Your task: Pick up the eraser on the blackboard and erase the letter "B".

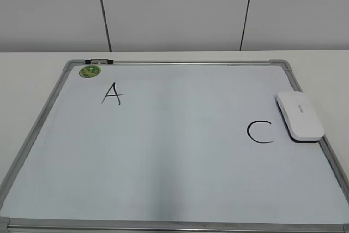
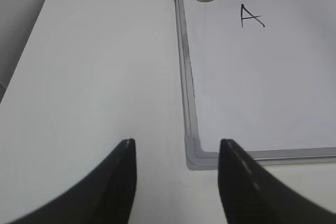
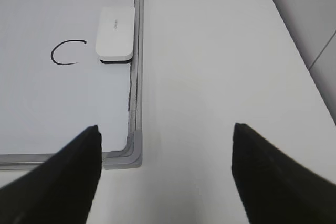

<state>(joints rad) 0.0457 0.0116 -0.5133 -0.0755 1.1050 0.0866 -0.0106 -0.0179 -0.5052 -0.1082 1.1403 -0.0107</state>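
Observation:
The white eraser lies on the whiteboard at its right edge, beside a black "C"; it also shows in the right wrist view. A black "A" is at the upper left. No letter "B" shows anywhere on the board. My left gripper is open and empty over the table by the board's near left corner. My right gripper is open and empty over the table by the near right corner. Neither gripper shows in the exterior view.
A small round green magnet and a metal clip sit at the board's top left. White table surface lies right of the board and also left of it. A grey panelled wall stands behind.

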